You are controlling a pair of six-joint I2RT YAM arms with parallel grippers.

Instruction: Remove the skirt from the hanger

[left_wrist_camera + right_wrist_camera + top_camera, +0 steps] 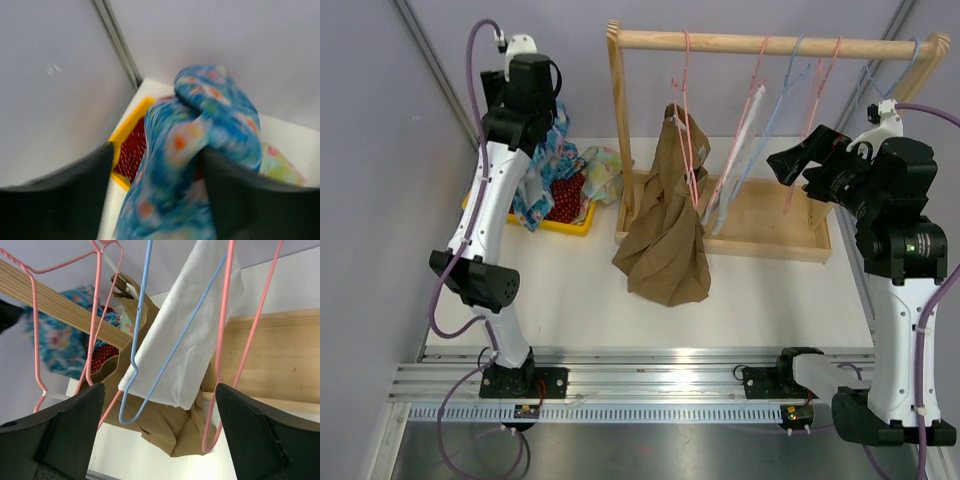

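Skirt [665, 230]: the brown one hangs from a pink hanger [690, 150] on the wooden rail [770, 42]. Its lower folds sag to the table [580, 300]. It lies well out ahead of the right fingers [65, 435], beyond the white garment [185, 340] and the blue hanger [145, 300] that fill the gap between them.

The right fingers are spread wide and hold nothing. The left fingers [60, 190] are also parted. Blue floral cloth [200, 115] bulges between them and lies against the right-hand one. Bare yellow basket [131, 120] shows beside the other, so I judge they are not pinching it.

The step in hand looks like the left fingers letting the blue floral cloth go into the yellow basket. To reach the skirt well afterwards, the right fingers should steer past the nearer hangers rather than through them, since wire loops hang just in front of both tips and would snag. The waist, where it meets the pink wire, is the place to close on: the loose folds lower down would only stretch and drag the hanger along the rail. What fastens the waist is too small to make out. The pull should therefore start gently, down and away from the wire, while watching whether the hanger lifts off.
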